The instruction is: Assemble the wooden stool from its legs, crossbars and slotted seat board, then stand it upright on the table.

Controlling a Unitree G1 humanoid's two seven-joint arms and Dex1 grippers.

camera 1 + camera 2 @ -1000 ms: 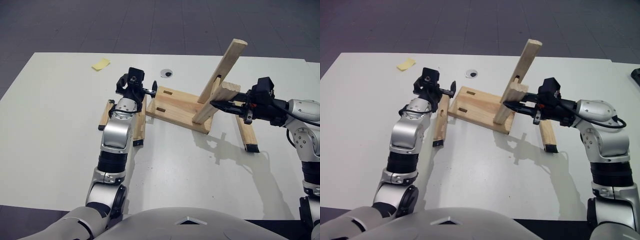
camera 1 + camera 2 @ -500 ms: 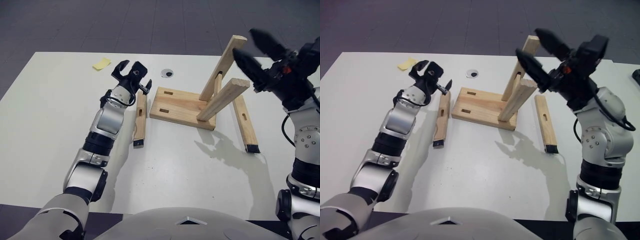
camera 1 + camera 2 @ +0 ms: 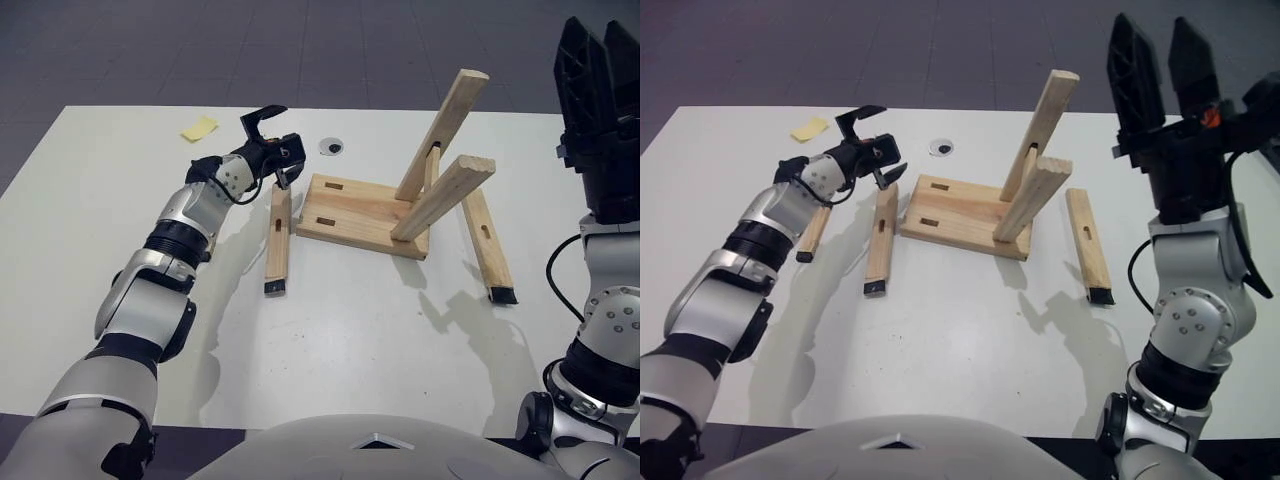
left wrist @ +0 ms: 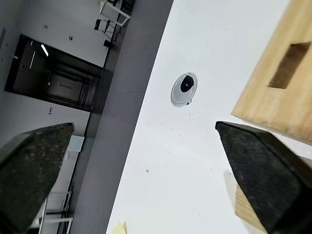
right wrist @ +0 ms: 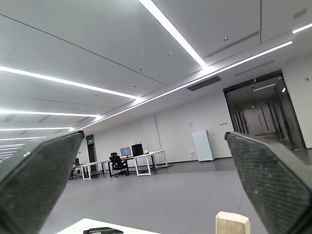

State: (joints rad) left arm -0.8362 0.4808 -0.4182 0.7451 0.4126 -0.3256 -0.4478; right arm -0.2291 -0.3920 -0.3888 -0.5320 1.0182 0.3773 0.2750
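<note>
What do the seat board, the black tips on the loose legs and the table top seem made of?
Seat board: pale, bare-looking wood, grain streaks and cut slots visible. Black leg tips: matte, probably rubber or plastic; too small to tell. Table top: smooth matte white, likely laminate or painted board.

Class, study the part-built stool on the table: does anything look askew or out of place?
No. The two legs rising from the seat board lean the same way, about parallel. Beside it another leg lies loose.
</note>
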